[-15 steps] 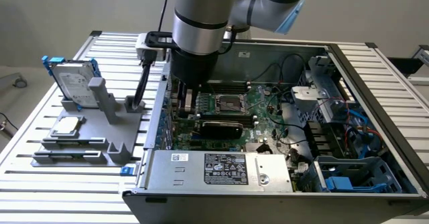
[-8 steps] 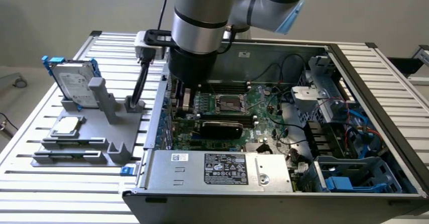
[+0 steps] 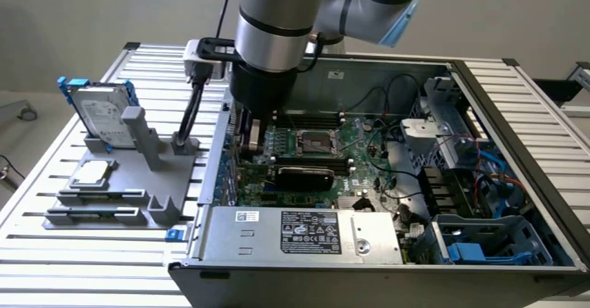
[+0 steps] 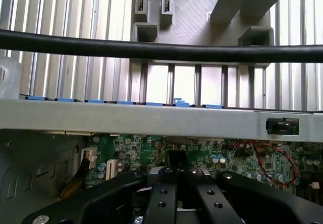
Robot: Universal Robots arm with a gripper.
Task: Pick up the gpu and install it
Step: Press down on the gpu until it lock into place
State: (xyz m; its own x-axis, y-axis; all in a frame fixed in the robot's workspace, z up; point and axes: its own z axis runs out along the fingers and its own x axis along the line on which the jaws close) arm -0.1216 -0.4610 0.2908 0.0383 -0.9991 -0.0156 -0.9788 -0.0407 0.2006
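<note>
Jaws are pressing fully shut on the gripper [image 3: 251,146] [image 4: 176,183], which is reaching down at the motherboard's [image 3: 364,146] edge on the exterior view's left. Just right of it, the gpu [image 3: 305,177] is sitting on the motherboard, black cover showing; whether they are touching, I cannot tell.

Wrist view: gripper [image 4: 177,193] fingers closed together over a green motherboard [image 4: 136,151] — capacitors and a red wire [image 4: 272,156] visible on it. Grey case wall [image 4: 151,119] crosses above the board, blue clips [image 4: 176,103] along its edge. Beyond it — black cable [image 4: 161,51], slatted table [image 4: 60,17], grey fixture [image 4: 197,4].
</note>
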